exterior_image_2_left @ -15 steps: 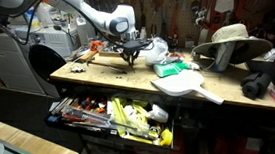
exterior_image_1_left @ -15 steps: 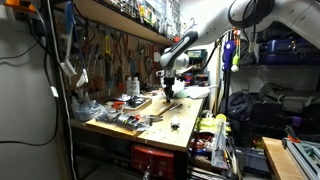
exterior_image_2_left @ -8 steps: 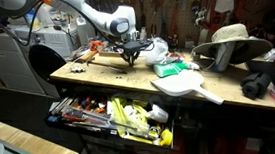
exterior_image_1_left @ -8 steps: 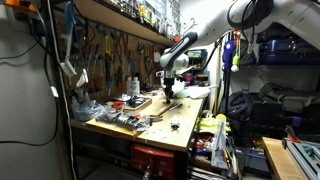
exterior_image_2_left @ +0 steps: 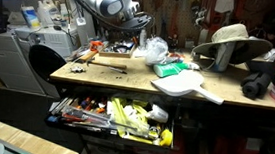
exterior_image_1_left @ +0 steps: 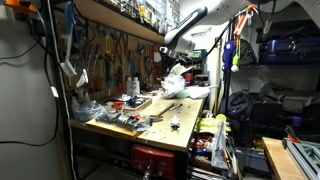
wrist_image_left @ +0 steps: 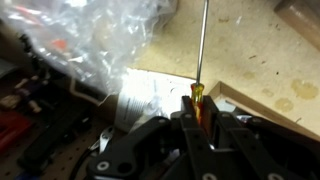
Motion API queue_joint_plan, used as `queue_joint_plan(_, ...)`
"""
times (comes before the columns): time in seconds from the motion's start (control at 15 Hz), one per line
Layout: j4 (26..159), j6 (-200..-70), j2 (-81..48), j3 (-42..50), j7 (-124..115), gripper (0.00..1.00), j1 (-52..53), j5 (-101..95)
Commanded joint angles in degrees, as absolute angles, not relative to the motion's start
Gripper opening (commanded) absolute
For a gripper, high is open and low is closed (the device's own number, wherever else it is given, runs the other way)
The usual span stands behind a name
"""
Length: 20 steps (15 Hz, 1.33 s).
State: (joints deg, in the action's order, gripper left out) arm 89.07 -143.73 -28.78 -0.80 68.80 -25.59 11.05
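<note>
In the wrist view my gripper (wrist_image_left: 197, 115) is shut on a screwdriver (wrist_image_left: 198, 100) with a yellow and orange handle. The handle sits clamped between the two black fingers (wrist_image_left: 181, 118), and the thin steel shaft points away over a pale wooden board (wrist_image_left: 262, 60). A crumpled clear plastic bag (wrist_image_left: 90, 35) lies to the left below it. In both exterior views the gripper (exterior_image_1_left: 167, 51) (exterior_image_2_left: 135, 18) hangs well above the cluttered wooden workbench (exterior_image_1_left: 182, 126) (exterior_image_2_left: 127, 81), near its back; the screwdriver is too small to make out there.
A tool wall and shelf (exterior_image_1_left: 110, 45) back the bench. The plastic bag (exterior_image_2_left: 156, 51), a straw hat (exterior_image_2_left: 226, 40), a white flat tool (exterior_image_2_left: 185, 85) and scattered parts lie on the benchtop. An open drawer (exterior_image_2_left: 114, 115) full of tools juts out in front.
The arm has risen from the benchtop to well above it, carrying the screwdriver up. The jaws finished closing on the handle before the lift.
</note>
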Motion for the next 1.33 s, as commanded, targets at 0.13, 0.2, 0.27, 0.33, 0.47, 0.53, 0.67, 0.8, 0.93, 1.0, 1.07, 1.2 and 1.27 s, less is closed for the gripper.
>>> queue_joint_plan(0.13,107.28,-158.68,-11.57,-6.1,78.19,0.04,-29.62,31.17)
queue_joint_plan(0.2,109.65,-161.3,-9.37,-9.77,80.58,0.04,-32.23,35.8)
queue_joint_plan(0.27,111.27,-163.44,-7.41,-14.12,82.97,0.04,-35.31,40.57)
queue_joint_plan(0.33,111.66,-165.1,-6.08,-18.68,85.53,0.04,-38.52,45.25)
queue_joint_plan(0.47,110.41,-167.6,-4.48,-25.99,90.28,0.04,-43.37,54.6)
queue_joint_plan(0.53,108.8,-168.15,-4.04,-28.81,93.24,0.04,-45.16,59.24)
queue_joint_plan(0.67,106.87,-167.32,-2.18,-31.69,99.43,0.04,-47.21,68.43)
queue_joint_plan(0.8,106.38,-165.03,0.32,-31.44,104.58,0.04,-48.12,77.43)
queue_joint_plan(0.93,105.69,-167.13,-1.02,-30.46,102.31,0.04,-46.04,74.94)
queue_joint_plan(1.0,105.65,-166.97,-0.35,-30.31,103.46,0.15,-46.32,76.18)
queue_joint_plan(1.07,105.61,-166.97,-0.31,-30.27,103.29,0.15,-46.31,76.01)
queue_joint_plan(1.2,105.61,-166.97,-0.73,-30.38,103.26,0.15,-46.1,75.94)
queue_joint_plan(1.27,105.62,-166.98,-0.9,-30.4,103.26,0.15,-46.03,75.94)
